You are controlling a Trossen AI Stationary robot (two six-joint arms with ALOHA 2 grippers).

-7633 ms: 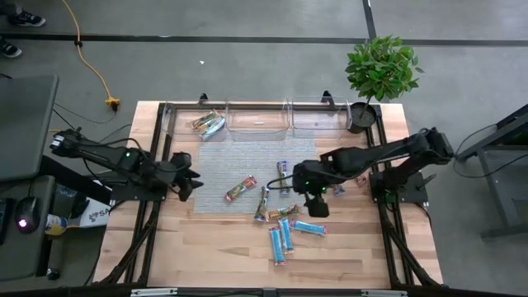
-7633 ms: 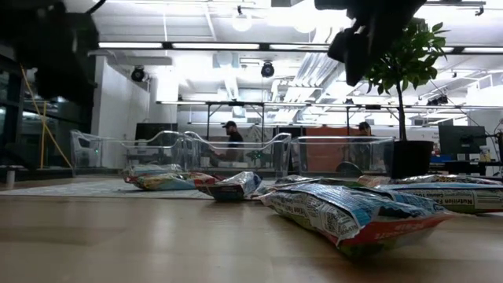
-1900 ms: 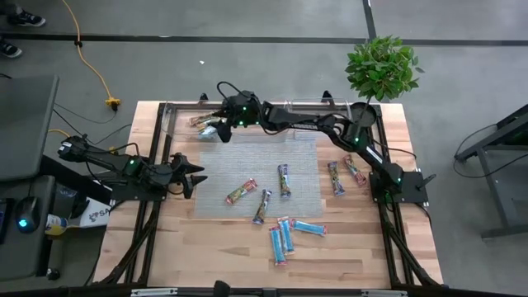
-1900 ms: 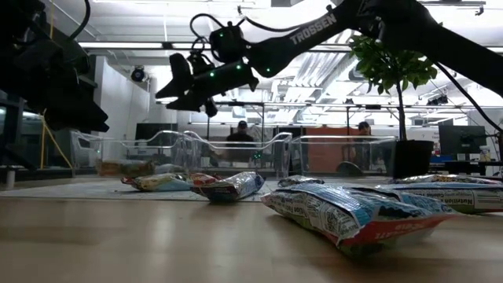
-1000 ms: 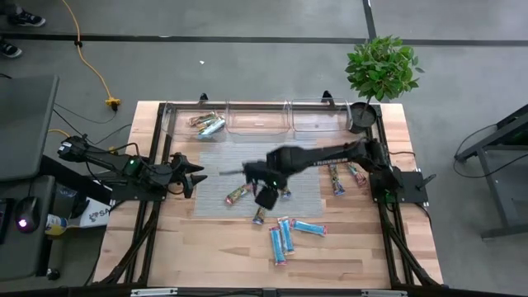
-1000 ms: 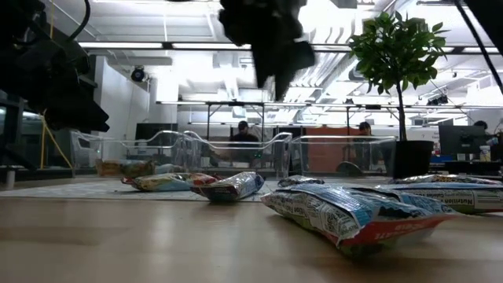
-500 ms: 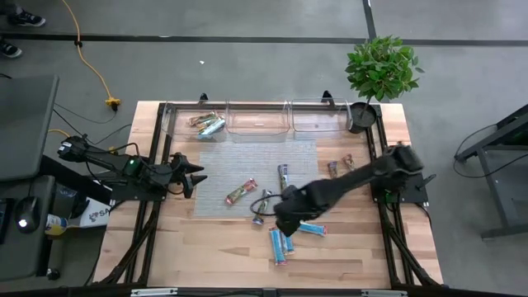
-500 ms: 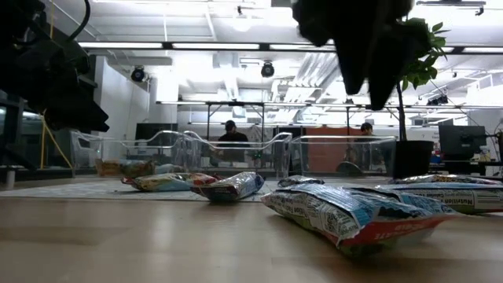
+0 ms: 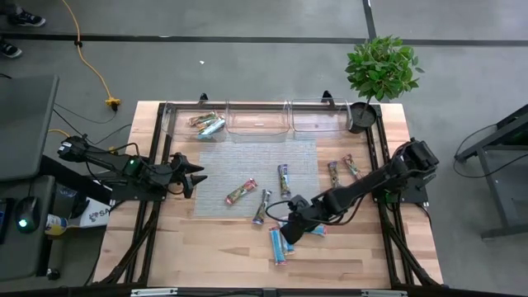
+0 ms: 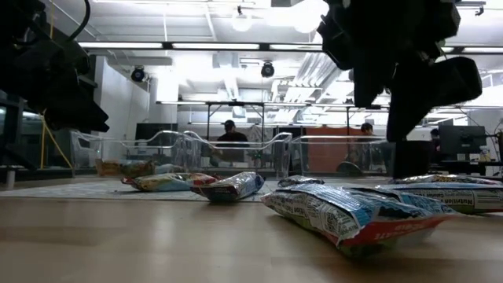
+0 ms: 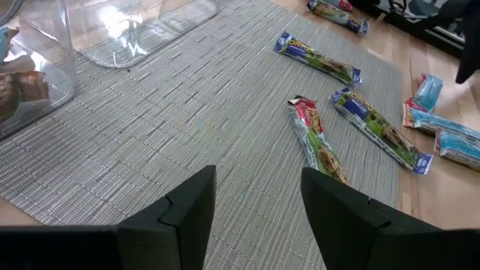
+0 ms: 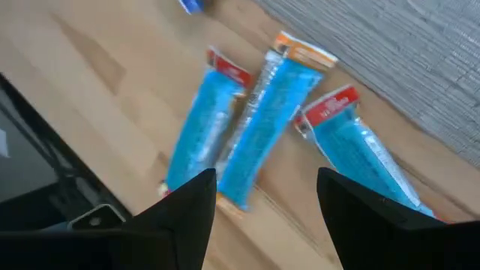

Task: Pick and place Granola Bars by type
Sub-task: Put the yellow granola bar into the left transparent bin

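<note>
The right end effector (image 9: 289, 233) hangs low over the front of the wooden worktop (image 9: 214, 247), fingers spread and empty, directly above three bright light-blue wrapped bars with pink ends (image 12: 259, 131); two of these bars lie side by side and touching, the third (image 12: 360, 157) sits just beside them, nearer the grey woven mat (image 9: 247, 157); on the mat lie a tan-green bar with red (image 9: 240, 192) and two dark purple-silver bars (image 9: 283, 178); two more bars (image 9: 333, 172) rest on bare wood near the right arm's base; three clear plastic bins (image 9: 257, 118) line the far edge, the left one holding a few bars (image 9: 206, 124); the left end effector (image 11: 251, 206) waits at the mat's left edge, fingers apart, holding nothing
</note>
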